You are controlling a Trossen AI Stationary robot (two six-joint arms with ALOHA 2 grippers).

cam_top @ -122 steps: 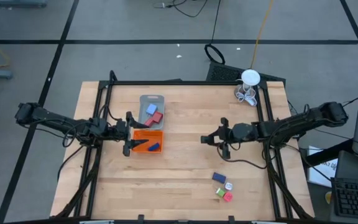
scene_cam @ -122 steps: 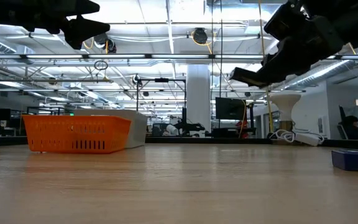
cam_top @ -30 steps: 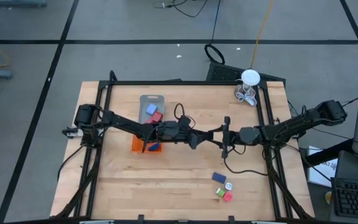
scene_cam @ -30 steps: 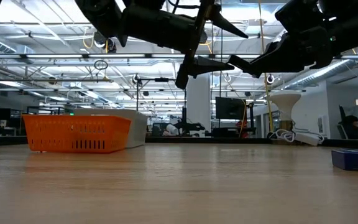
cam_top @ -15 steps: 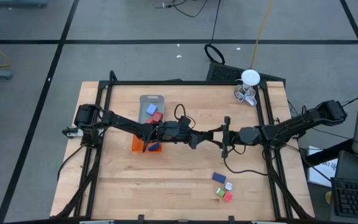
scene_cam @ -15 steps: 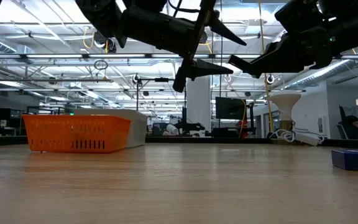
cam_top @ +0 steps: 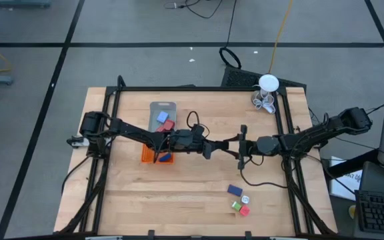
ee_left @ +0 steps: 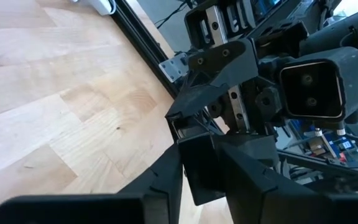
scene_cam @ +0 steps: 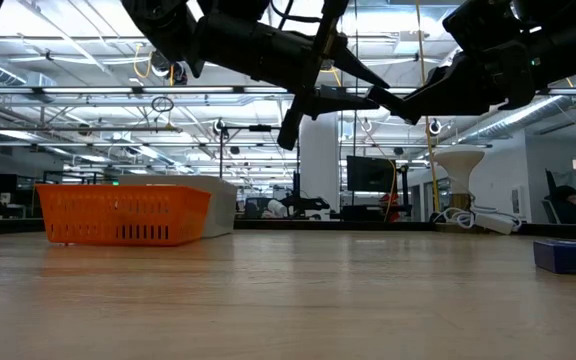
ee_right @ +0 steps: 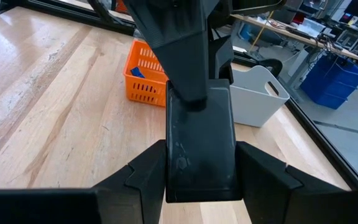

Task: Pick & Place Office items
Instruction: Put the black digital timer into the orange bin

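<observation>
Both arms reach level, meeting above counter (cam_top: 179, 193) centre. My left hand (cam_top: 215, 145) and right hand (cam_top: 231, 146) hold no object between them.

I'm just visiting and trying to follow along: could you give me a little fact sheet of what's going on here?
Action: both hands meet in mid-air above the table's middle
Left hand: closing on the right hand's fingers
Right hand: part open, holding nothing
Orange tray: next to the grey tray, under the left arm
Grey tray: holds a blue piece and a red piece
Loose pieces: near the table's front right corner
</observation>
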